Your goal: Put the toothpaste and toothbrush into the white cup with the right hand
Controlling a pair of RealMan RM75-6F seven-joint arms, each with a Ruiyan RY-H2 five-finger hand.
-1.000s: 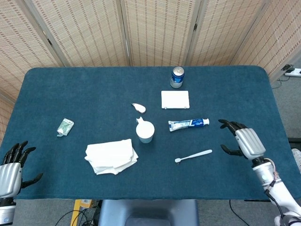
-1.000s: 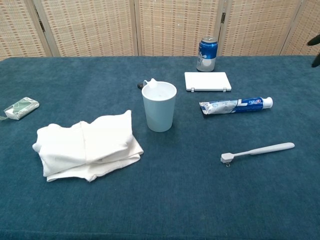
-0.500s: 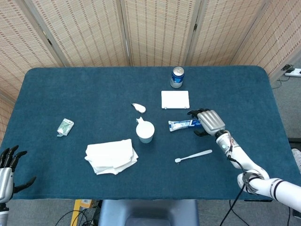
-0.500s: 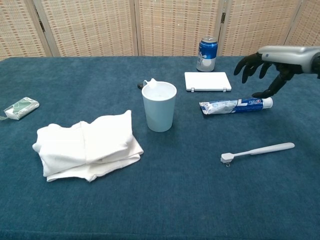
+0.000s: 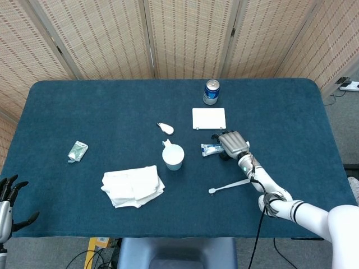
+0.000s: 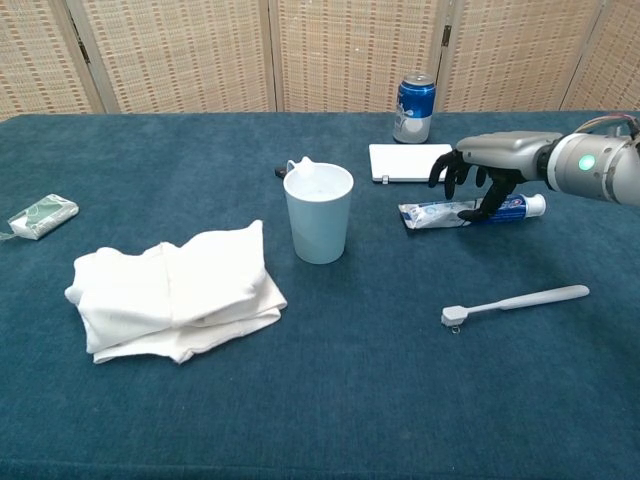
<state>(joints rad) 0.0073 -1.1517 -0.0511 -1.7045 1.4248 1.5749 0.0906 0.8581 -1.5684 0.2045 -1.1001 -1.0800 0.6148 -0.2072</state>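
my right hand [image 6: 478,172], fingers spread, hovers over the toothpaste [image 6: 470,211], seemingly touching it; white cup [image 6: 319,212] nearby.

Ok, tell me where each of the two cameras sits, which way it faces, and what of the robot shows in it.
Head view: high above the near table edge, looking steeply down on the blue table; shows the right hand over the toothpaste, with its arm, and the left hand at the bottom-left corner.
Chest view: low at the near edge, looking across the table toward the wicker screens; shows only the right hand and forearm.
Shared: white cup, toothbrush, folded cloth, soda can.
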